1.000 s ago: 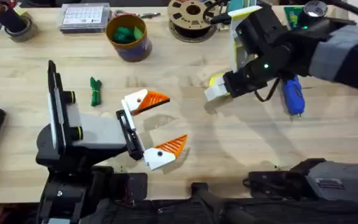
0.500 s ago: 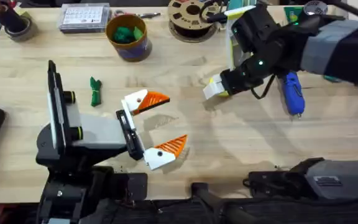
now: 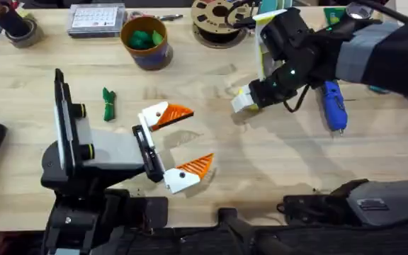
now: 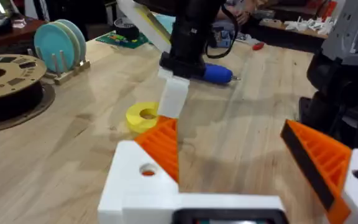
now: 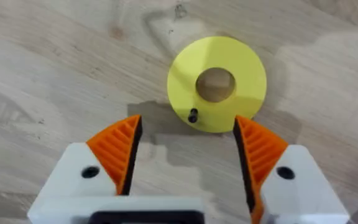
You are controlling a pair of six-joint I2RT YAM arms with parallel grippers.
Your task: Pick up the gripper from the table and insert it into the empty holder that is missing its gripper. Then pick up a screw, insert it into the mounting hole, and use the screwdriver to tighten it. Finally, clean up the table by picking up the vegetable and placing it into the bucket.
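Since a second ago the right arm has drawn slightly toward nine o'clock on the table, its right gripper (image 3: 241, 101) hanging low over a flat yellow plastic ring with a round centre hole (image 5: 217, 84); everything else lies as it did. In the right wrist view the orange ribbed pads (image 5: 118, 153) stand wide apart with nothing between them, straddling the ring, on which a tiny dark screw (image 5: 193, 116) rests, so the pose reads as lining up to pinch that screw. The bright blue pen-shaped electric screwdriver (image 3: 333, 106) lies flat just beside the right arm at about three o'clock of the gripper, within easy reach for tightening. The left gripper (image 3: 172, 147) sits near the table's middle, toward seven o'clock, jaws wide and empty, both orange wedges on their white block mounts, probably parked to leave the right arm room; I cannot pick out a loose fingertip or a bare holder. The small dark-green slender toy vegetable (image 3: 108, 103) lies at nine o'clock, well apart from the round bucket with the dark blue-purple wall and mustard-yellow rim (image 3: 145, 42) at eleven o'clock, which already holds brighter green lumps. The surface is a pale wooden tabletop (image 3: 275, 163), with a brown perforated filament spool (image 3: 217, 17) and a clear compartment box (image 3: 95, 19) along its far edge and cluttered benches behind.
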